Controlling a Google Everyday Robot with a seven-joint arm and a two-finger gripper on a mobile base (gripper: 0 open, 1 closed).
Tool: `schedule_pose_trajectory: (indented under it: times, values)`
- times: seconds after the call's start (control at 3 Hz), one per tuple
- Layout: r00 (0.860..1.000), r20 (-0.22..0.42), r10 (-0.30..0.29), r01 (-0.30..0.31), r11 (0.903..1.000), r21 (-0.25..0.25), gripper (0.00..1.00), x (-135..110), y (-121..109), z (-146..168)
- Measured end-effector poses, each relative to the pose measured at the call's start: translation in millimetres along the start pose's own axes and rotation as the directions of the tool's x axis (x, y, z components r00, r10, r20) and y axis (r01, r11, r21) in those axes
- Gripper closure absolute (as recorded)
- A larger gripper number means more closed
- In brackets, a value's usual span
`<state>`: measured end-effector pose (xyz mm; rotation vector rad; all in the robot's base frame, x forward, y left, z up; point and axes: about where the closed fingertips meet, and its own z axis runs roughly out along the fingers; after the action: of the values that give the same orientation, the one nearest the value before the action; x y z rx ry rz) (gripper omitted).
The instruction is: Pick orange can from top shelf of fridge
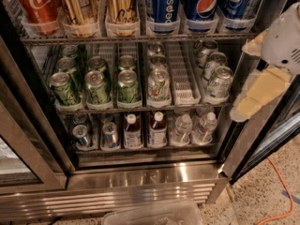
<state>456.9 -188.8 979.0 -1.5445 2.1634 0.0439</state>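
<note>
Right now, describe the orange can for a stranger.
The gripper hangs at the fridge's right. On its top shelf, third lane from left: the orange can. Its dark cursive lettering differs from the pale-panelled gold can and blue Pepsi can beside it.
</note>
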Motion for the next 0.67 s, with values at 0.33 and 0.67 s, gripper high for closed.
schedule_pose_trajectory:
  times: [0.33, 0.67]
  values:
    - [0.986, 0.168, 0.02, -0.021, 0.9998, 0.002, 0.0, -30.8, -3.6, 14.1]
    - [0.98, 0.198, 0.024, -0.026, 0.9996, 0.007, 0.0, -40.2, -3.8, 10.3]
